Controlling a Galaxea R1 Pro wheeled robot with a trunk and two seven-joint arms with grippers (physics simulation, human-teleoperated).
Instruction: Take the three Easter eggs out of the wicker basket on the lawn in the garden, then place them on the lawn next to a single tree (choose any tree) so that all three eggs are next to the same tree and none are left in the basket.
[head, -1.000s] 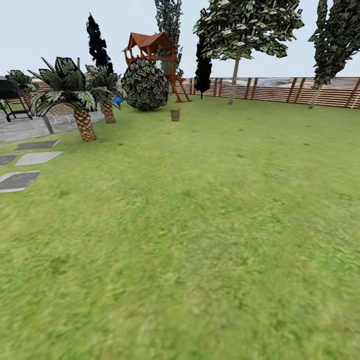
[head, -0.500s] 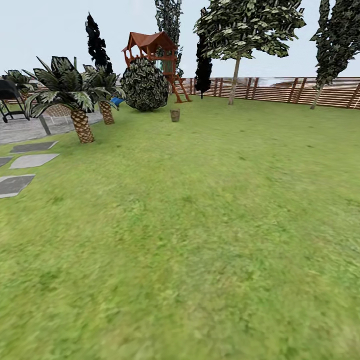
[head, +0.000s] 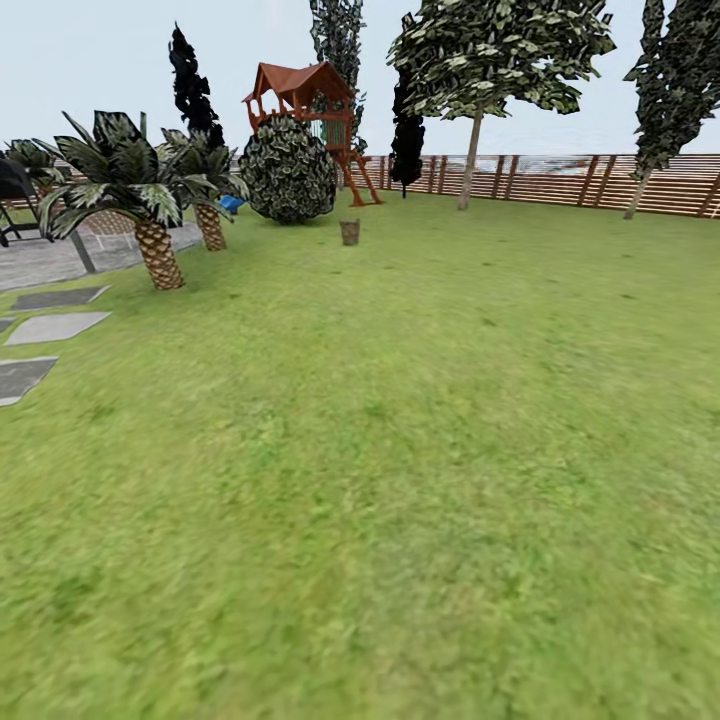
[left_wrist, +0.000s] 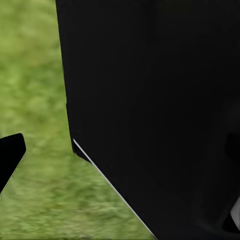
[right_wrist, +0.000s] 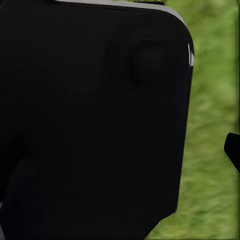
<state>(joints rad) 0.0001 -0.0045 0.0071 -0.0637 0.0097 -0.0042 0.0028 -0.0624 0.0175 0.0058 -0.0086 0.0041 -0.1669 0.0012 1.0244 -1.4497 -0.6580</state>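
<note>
Change since earlier: palm trees (head: 140, 190) and stepping stones (head: 55, 327) sit further toward the left edge of the head view than a second ago, so the camera has travelled forward over the grass; the things themselves have not moved.
Wicker basket: small brown shape (head: 349, 232) standing upright in the upper middle of the head view, far off, on open grass below and right of the round dark bush (head: 290, 170).
Easter eggs: too far and small to make out; I judge they are still inside the basket.
Lawn: green, patchy (head: 400, 450), covering the lower part of the head view, nothing between robot and basket.
Tree: pale trunk and light green crown (head: 470, 150) in the upper right of centre, by the wooden fence (head: 560, 180), well apart from the basket.
Playhouse: red-roofed tower (head: 310, 100) behind the bush.
Left gripper: wrist view blocked by a dark body over grass; one dark tip (left_wrist: 10, 157) at the frame's left edge; how far apart the jaws stand cannot be told, and no hold can be seen.
Right gripper: the same, one dark tip (right_wrist: 232, 150) at the right edge; opening cannot be told.
Step in hand: driving to the basket, task barely begun.
Doing it well: keep the basket centred, slow down early, and stop with it within arm's reach, not under the base.
</note>
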